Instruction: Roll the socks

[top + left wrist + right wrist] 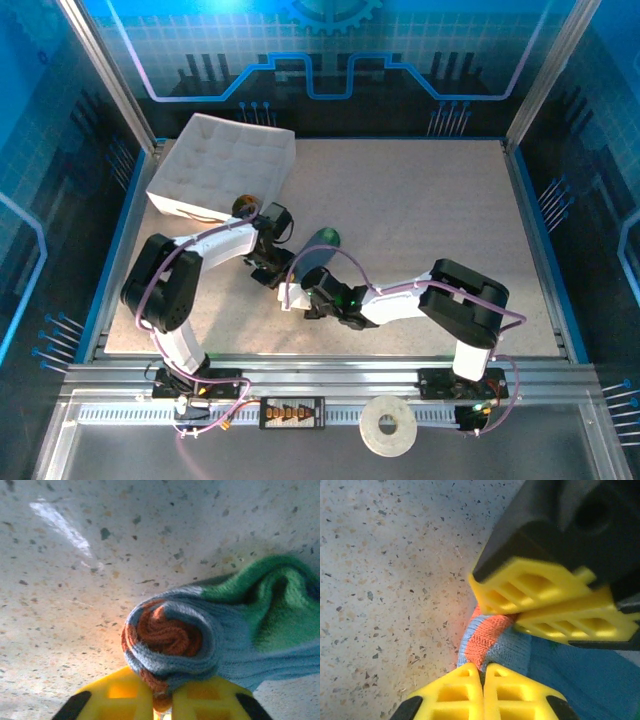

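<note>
A speckled beige tabletop (430,220) lies inside an enclosure of blue printed walls (400,60). A white quilted rectangular box (225,160) sits at its far left corner. A white roll of tape (388,427) rests on the metal rail along the near edge.

Near the middle of the table lies a blue-grey knit sock (210,630) with an orange cuff and a green toe. The cuff end is wound into a tight spiral, orange at the core and blue-grey around it. The green toe trails away unrolled, pointing towards the far side in the overhead view.

The left gripper (162,687) has its yellow fingers drawn close together, with a fold of the orange knit pinched between their tips at the edge of the spiral. The right gripper (482,672) meets it from the opposite side. Its jaws are pressed fully together, with the tips touching the orange cuff. Whether any knit is caught between them cannot be told.

A small round olive-and-orange roll (243,206), seemingly a second sock, lies against the near edge of the white box, right beside the left gripper's wrist.
</note>
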